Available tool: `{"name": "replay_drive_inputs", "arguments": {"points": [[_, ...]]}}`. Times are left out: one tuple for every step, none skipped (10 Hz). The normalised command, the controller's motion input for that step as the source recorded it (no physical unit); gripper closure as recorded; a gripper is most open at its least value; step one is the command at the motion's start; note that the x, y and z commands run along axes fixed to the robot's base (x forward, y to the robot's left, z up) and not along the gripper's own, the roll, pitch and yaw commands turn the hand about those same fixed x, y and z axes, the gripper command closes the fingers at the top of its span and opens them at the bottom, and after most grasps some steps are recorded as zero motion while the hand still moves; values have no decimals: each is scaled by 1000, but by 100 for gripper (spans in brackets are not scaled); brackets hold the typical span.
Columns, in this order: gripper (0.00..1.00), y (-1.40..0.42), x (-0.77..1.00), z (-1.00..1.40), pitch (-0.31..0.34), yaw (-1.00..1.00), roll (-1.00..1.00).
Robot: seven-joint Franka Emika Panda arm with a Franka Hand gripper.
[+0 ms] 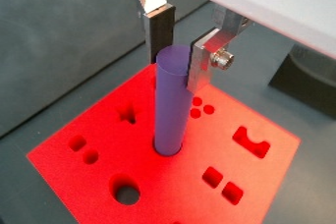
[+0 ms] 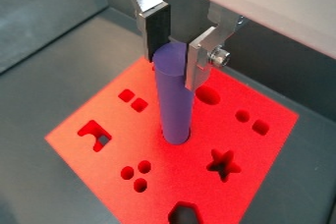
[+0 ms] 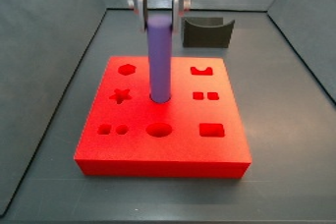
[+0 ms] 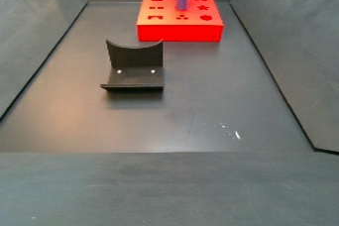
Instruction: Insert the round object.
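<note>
red block (image 3: pixel 164 135): on dark floor, shaped holes across its top | fixture (image 4: pixel 133 67): on floor, well apart from block | purple peg (image 1: pixel 171 100): upright, lower end in a round hole near block's middle | gripper (image 2: pixel 179 39): above block, fingers (image 1: pixel 160 24) pinching peg's upper end from two sides

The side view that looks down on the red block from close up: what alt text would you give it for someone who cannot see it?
A purple peg stands upright with its lower end in a hole near the middle of a red block, its top between the fingers of the gripper. A dark fixture stands behind on the grey floor.
</note>
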Motion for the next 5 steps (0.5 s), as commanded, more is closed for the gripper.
{"name": "replay_drive_inputs", "arguments": {"points": [[100, -34, 40, -646, -79, -183, -41], [100, 0, 0, -654, -103, -186, -151], [100, 0, 0, -671, -114, -154, -180], [100, 0, 9, -431, -97, -103, -143], [100, 0, 0, 0, 0, 0, 0]]}}
